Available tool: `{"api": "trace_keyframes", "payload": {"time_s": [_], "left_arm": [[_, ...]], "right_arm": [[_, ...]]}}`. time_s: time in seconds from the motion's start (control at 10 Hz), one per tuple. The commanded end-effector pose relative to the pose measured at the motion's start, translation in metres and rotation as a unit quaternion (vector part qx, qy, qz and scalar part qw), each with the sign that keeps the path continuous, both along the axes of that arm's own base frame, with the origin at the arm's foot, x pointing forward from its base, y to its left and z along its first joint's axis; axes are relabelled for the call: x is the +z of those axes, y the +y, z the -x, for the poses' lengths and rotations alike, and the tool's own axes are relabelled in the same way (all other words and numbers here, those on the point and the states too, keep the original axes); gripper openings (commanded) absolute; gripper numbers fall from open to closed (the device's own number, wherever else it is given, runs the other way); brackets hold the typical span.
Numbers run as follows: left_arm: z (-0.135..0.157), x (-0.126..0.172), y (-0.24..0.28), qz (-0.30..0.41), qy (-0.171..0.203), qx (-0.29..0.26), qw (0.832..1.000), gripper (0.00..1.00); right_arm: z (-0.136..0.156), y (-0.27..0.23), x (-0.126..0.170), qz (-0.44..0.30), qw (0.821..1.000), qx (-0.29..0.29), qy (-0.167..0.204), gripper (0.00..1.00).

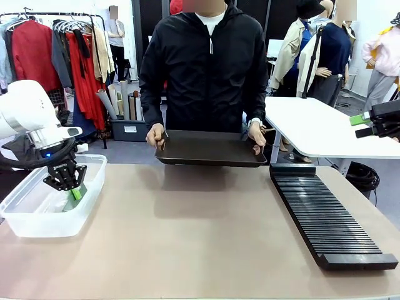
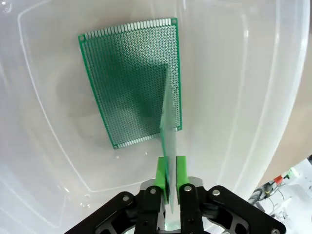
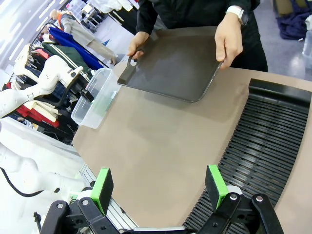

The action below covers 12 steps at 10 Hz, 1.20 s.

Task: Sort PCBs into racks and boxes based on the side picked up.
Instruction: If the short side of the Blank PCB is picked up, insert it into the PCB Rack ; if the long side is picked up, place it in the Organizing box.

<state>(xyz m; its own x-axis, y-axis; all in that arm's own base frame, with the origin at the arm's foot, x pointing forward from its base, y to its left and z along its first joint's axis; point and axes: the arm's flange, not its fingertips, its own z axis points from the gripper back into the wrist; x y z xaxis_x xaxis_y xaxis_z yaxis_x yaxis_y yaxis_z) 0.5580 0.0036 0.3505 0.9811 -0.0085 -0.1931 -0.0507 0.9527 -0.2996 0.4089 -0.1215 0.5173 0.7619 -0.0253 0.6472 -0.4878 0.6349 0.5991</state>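
The left gripper hung inside the clear box at the far left of the table, its jaws just opening edge-on around a thin PCB. In the left wrist view the green pads were parting on either side of that board's near end, and it ran away from the camera so nearly edge-on that its face could hardly be made out. A second PCB lay flat on the box floor beneath it, partly covered by the first board. From the front the box's translucent wall blurred both boards into a green smudge. The right gripper hovered high at the right of the table with its jaws wide apart and nothing between them; in the front view only part of it came in at the right edge, cut off by the frame. The black rack lay on the right of the table, its near end hidden behind the gripper in the right wrist view. At the far side a person held a dark tray by both ends, left hand and right hand, just above the table edge; its surface looked bare.
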Motion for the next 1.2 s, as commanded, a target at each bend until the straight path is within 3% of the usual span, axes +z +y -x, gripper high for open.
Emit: {"api": "trace_keyframes", "payload": {"time_s": [0.0,0.2,0.7,1.1], "left_arm": [[0.005,0.004,0.001,-0.023,-0.008,0.005,1.000,0.66],[0.007,0.017,0.002,-0.032,-0.012,0.012,0.999,1.00],[0.023,0.062,0.006,-0.056,-0.029,0.021,0.998,1.00],[0.036,0.087,0.000,-0.032,-0.052,0.011,0.998,1.00]], "right_arm": [[-0.001,0.002,0.003,-0.010,1.000,-0.001,-0.002,1.00],[-0.001,0.002,0.003,-0.010,1.000,-0.001,-0.002,1.00],[-0.001,0.002,0.003,-0.010,1.000,-0.001,-0.002,1.00],[-0.001,0.002,0.003,-0.010,1.000,-0.001,-0.002,1.00]]}}
